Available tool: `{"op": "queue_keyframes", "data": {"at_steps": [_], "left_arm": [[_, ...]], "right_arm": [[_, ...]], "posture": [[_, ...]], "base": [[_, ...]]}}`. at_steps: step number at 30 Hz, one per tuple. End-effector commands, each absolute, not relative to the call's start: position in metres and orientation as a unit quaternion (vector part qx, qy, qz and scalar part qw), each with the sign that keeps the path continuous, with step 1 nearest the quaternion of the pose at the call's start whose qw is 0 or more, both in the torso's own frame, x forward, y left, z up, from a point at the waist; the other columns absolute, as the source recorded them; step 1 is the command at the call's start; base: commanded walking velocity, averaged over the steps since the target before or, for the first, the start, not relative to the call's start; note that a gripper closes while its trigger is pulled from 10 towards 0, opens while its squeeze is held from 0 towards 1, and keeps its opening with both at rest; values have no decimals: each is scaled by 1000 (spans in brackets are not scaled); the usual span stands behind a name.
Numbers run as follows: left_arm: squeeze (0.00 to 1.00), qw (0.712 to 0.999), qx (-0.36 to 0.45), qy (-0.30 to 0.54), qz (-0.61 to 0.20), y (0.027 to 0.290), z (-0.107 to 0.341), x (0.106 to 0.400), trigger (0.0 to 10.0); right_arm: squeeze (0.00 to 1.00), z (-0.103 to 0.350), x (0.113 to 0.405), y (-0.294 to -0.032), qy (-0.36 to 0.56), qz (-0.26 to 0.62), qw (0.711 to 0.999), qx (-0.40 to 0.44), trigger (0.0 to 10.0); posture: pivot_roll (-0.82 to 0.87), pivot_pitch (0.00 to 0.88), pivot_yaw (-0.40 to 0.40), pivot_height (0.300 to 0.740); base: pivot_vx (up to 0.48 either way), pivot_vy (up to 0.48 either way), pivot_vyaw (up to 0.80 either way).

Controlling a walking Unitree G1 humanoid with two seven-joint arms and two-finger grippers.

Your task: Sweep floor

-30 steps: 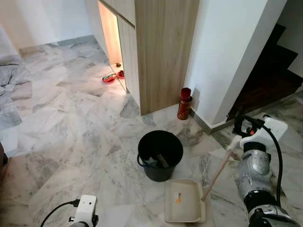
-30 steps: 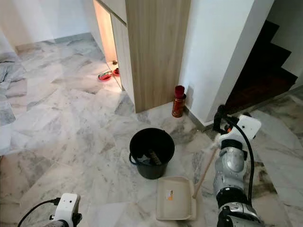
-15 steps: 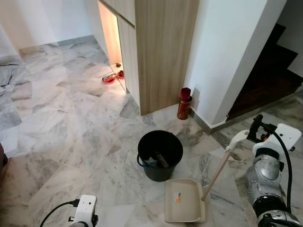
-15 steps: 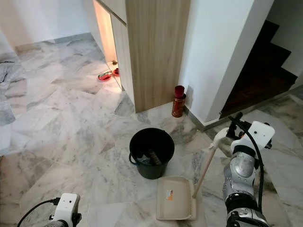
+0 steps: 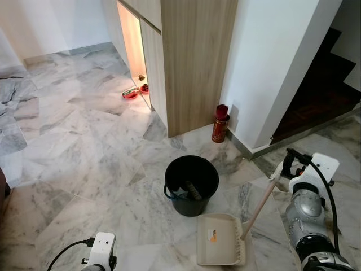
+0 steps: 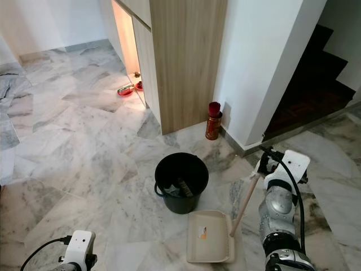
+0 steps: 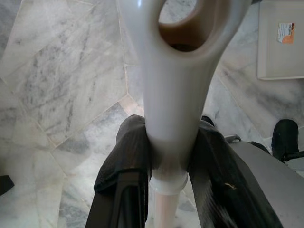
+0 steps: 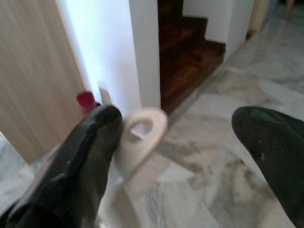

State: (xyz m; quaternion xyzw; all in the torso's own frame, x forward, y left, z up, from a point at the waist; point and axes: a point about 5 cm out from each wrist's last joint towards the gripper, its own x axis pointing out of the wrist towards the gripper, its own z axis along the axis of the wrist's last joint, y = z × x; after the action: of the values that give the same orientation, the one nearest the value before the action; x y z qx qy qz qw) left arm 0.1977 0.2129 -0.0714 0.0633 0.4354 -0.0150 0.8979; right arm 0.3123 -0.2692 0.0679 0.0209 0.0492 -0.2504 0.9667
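The right gripper [image 8: 180,142] has swung back beside the dustpan [image 5: 220,239] handle — fingers spread, nothing held. The left gripper [image 7: 173,156] stays clamped on a white handle [image 7: 175,95] — the dustpan sits before the bucket [image 5: 191,184].

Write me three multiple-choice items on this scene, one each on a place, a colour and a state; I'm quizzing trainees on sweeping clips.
1. Where is the dustpan relative to the bucket?
A. Inside it
B. Far off on the stairs
C. On the floor right beside it

2. What colour is the bucket?
A. Black
B. Red
C. Blue

3. How is the left gripper?
A. Open and empty
B. Shut on a white handle
C. Shut on a cloth

Answers: 1 C, it lies flat on the marble on the bucket's near side. 2 A, its wall and rim are black. 3 B, both fingers press the handle in the left wrist view.
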Motion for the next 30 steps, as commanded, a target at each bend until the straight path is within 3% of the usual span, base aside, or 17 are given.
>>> {"op": "queue_keyframes", "data": {"at_steps": [1, 12, 23, 30], "left_arm": [[0, 897, 80, 435, -14, 221, -70, 196, 10000], [0, 897, 80, 434, -17, 219, -70, 197, 10000], [0, 897, 81, 435, -16, 221, -70, 196, 10000], [0, 897, 81, 434, -17, 221, -70, 197, 10000]], "right_arm": [[0, 60, 308, -273, 81, -262, 961, 19, 10000], [0, 30, 300, -261, 192, -219, 957, 16, 10000], [0, 38, 307, -257, 167, -204, 964, 26, 10000], [0, 46, 314, -243, 127, -146, 980, 44, 10000]], "posture": [[42, 0, 49, 740], [42, 0, 52, 740], [45, 0, 52, 740], [43, 0, 54, 740]], "base": [[0, 0, 0], [0, 0, 0], [0, 0, 0], [0, 0, 0]]}}
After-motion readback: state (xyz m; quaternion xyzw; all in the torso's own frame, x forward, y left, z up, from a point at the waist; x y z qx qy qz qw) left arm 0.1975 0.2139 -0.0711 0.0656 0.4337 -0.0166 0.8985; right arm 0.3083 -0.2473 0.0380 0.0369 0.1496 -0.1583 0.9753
